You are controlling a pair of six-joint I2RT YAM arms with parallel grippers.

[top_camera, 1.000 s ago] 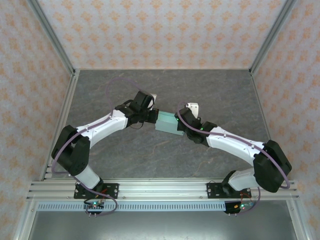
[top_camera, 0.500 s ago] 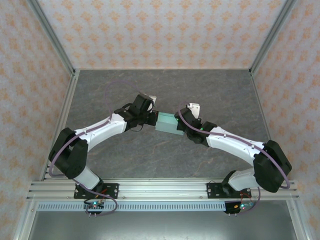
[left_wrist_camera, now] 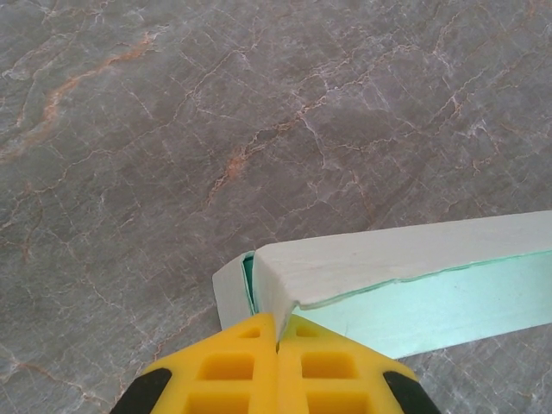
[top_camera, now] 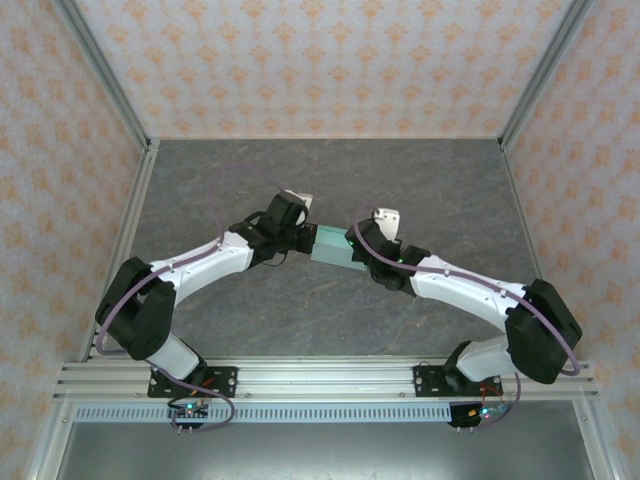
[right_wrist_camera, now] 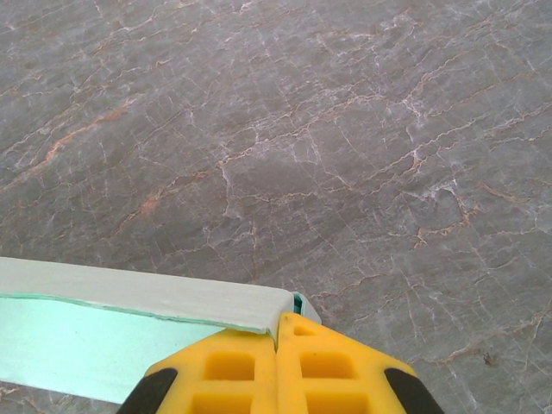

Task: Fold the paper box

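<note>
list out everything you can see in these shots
paper box: 1, pale mint-blue, mid-table between the two grippers
table: 1, grey marbled, under everything
walls: 3, cream with an orange pattern, at the far, left and right sides
frame rail: 1, silver metal, across the near edge
left arm: 1, white and black, reaching in from the near left
right arm: 1, white and black, reaching in from the near right
left gripper: 1, yellow fingers, shut on the box's left end
right gripper: 1, yellow fingers, shut on the box's right end
</note>
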